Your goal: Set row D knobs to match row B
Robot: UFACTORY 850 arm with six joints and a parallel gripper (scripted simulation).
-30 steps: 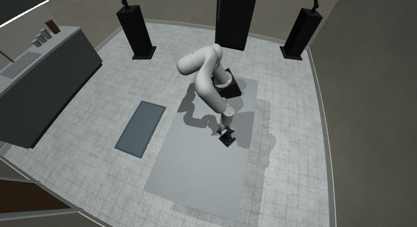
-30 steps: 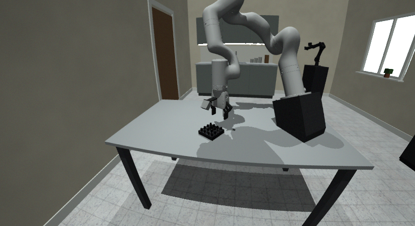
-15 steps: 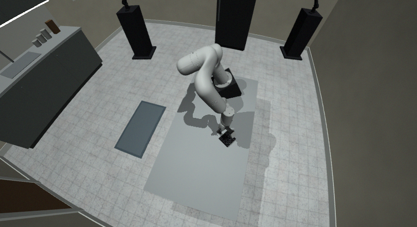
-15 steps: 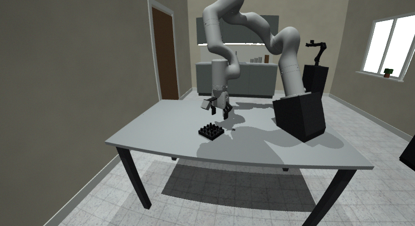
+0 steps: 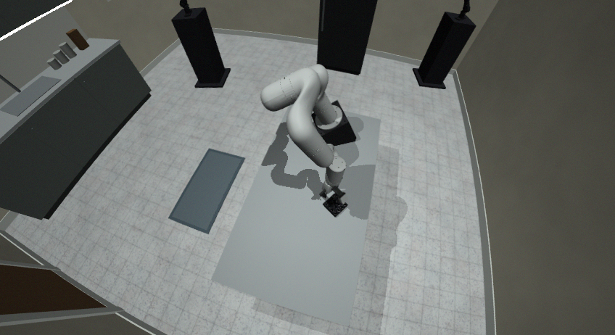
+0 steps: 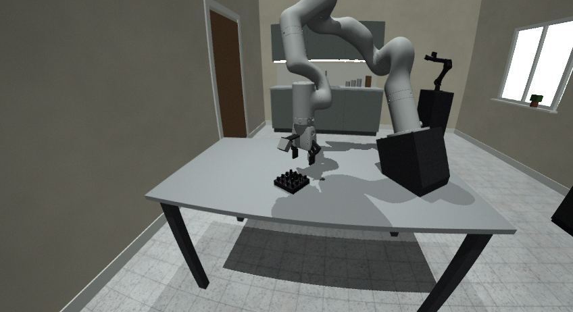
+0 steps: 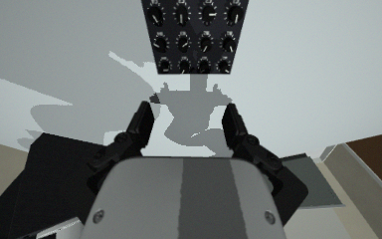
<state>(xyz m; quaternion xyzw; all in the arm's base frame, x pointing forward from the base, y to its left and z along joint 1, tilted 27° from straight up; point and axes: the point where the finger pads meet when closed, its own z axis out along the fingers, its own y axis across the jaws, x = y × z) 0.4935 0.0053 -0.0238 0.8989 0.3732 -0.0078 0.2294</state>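
The black knob box (image 6: 294,182) stands on its feet on the grey table, and it also shows in the overhead view (image 5: 335,206). In the wrist view the knob box (image 7: 194,35) is at the top edge, with three rows of black knobs with white lines visible and the rest cut off. My gripper (image 6: 305,153) hangs above the table a little behind the box, apart from it. Its fingers are wide open with nothing between them. The printed names and marks are too small to read.
The arm's black base block (image 6: 413,160) stands on the table at the right. The table's front edge (image 6: 321,224) lies a short way in front of the box. A kitchen counter stands at the far wall.
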